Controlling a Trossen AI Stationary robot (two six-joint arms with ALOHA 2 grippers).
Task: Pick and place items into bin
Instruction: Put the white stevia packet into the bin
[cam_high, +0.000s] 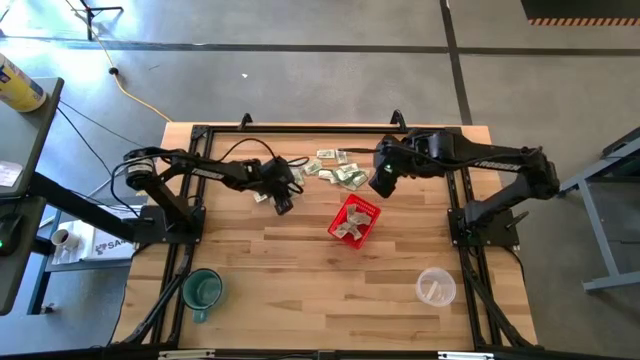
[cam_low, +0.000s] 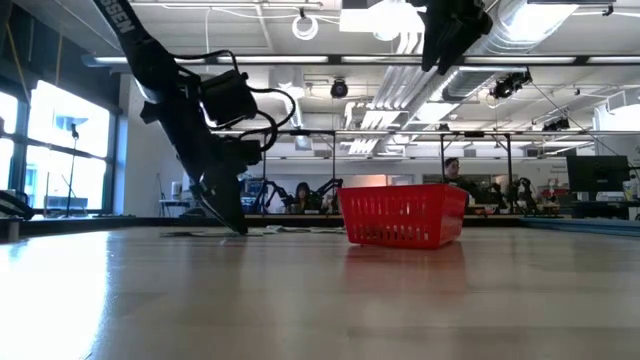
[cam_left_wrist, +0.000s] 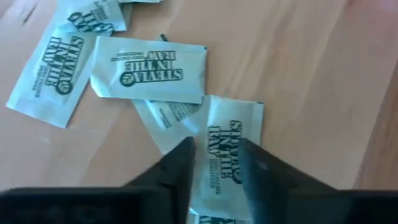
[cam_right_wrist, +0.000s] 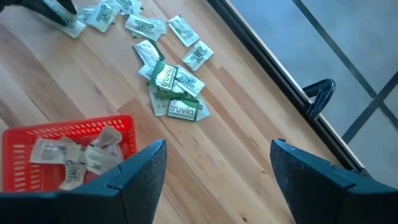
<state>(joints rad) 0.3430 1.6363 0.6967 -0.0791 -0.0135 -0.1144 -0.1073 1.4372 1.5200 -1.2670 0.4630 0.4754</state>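
The items are small white-and-green paper packets. Several lie flat on the wood near the table's far edge (cam_high: 338, 172), (cam_right_wrist: 174, 87), and several more lie in the red mesh basket (cam_high: 354, 220), (cam_low: 402, 214), (cam_right_wrist: 68, 152). My left gripper (cam_high: 283, 204), (cam_left_wrist: 216, 171) is down at table level (cam_low: 236, 226) at the left end of the scatter, closing on one white packet. My right gripper (cam_high: 383, 184), (cam_right_wrist: 214, 168) hangs open, high above the table (cam_low: 450, 40), to the right of the packet pile and the basket, touching nothing. My left gripper has a white printed packet (cam_left_wrist: 221, 146) between its two fingers (cam_left_wrist: 181, 167), coming from above and slanting down. The fingers lie along the packet's length. The packet's far end rests on the table, overlapping another packet; the fingers hide the contact spots themselves.
A green mug (cam_high: 203, 290) stands near the table's near left corner and a clear plastic cup (cam_high: 435, 288) near the near right. Black frame rails (cam_right_wrist: 280, 68) run along the table's edges. Bare wood lies between basket and near edge. People sit in the room beyond (cam_low: 452, 170).
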